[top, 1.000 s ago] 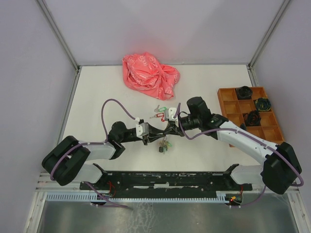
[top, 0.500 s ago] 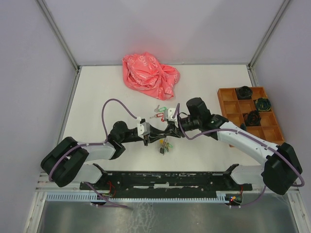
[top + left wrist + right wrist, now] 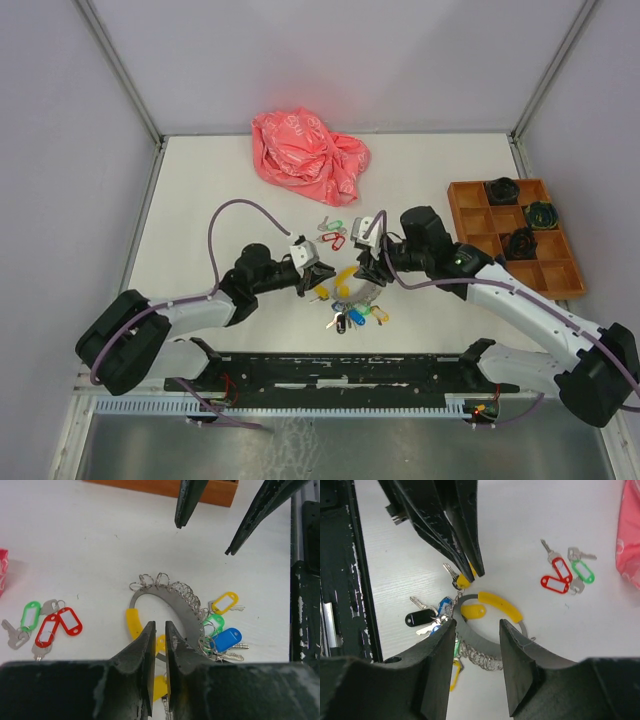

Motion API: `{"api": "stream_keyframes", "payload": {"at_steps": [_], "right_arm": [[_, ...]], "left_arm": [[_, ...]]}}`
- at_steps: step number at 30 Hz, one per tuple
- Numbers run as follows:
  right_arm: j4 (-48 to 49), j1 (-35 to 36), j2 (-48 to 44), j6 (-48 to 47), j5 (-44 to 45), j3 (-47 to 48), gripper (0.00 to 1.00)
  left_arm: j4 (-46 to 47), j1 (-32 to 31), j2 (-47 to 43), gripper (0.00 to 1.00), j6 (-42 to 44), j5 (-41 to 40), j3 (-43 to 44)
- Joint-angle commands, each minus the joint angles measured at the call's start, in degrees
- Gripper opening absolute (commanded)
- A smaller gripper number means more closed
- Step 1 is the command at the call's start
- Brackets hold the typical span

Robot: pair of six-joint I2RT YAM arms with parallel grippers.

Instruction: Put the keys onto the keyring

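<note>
The keyring [image 3: 352,290], a grey ring with a yellow sleeve and a bunch of yellow, blue and green tagged keys, lies flat on the table between the two grippers. It also shows in the left wrist view [image 3: 170,605] and the right wrist view [image 3: 475,640]. The loose keys [image 3: 332,235] with red and green tags lie just behind it, apart from it [image 3: 50,625] [image 3: 565,575]. My left gripper [image 3: 322,275] [image 3: 160,630] is shut and empty, its tips well above the table. My right gripper [image 3: 368,270] [image 3: 477,625] is open and empty above the ring.
A pink plastic bag [image 3: 308,145] lies at the back. An orange compartment tray [image 3: 455,215] holding black items stands at the right. A black-tagged key [image 3: 420,617] lies at the bunch's near side. The black base rail [image 3: 350,370] runs along the near edge.
The keyring was bunched up between both grippers. It now lies spread flat on the table. Both grippers have let go and drawn apart, and the right one has opened.
</note>
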Motion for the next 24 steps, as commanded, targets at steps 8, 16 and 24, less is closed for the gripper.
{"api": "stream_keyframes", "payload": {"at_steps": [8,16,24], "right_arm": [[-4.9,0.1,1.5,30.1,19.2,-4.6,0.49],[1.9,-0.3,3.4,38.0,21.7,-12.0,0.41],[9.1,-1.4,10.9,41.9,20.8,-13.0,0.32]], "left_arm": [[-10.6,-8.1,3.8,0.40,-7.5,-14.4,6.3],[-15.3,-8.1,12.1,0.40,-12.8,-14.5,13.0],[-20.5,-8.1,19.3,0.31,-15.7,-16.7,17.7]]}}
